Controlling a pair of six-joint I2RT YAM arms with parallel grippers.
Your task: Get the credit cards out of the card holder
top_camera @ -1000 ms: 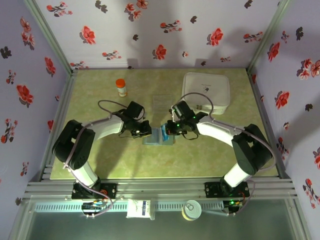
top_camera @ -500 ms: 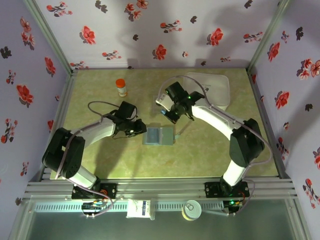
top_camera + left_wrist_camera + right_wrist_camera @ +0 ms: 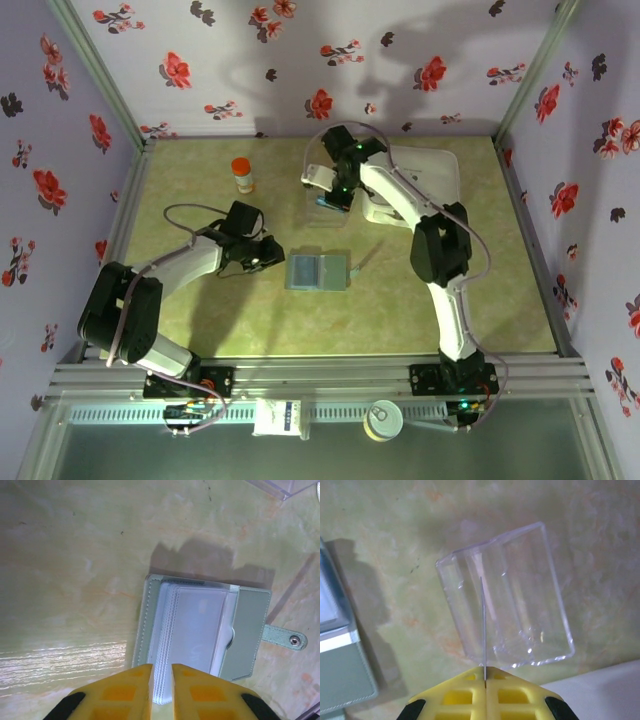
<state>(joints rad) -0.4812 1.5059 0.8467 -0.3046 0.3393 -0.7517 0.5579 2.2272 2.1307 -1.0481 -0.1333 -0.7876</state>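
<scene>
Both wrist views, right tool (image 3: 484, 672) clenched on a thin card (image 3: 482, 625) seen edge-on over a clear rigid tray (image 3: 530, 600), left tool (image 3: 161, 680) narrowly parted and empty, over the open grey-green stitched holder (image 3: 252, 630) with translucent sleeves, flat on the glossy marbled surface (image 3: 75, 555).

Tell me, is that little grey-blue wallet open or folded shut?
Open. The card holder lies spread flat, its clear sleeves exposed and its snap strap hanging loose beside it.
</scene>
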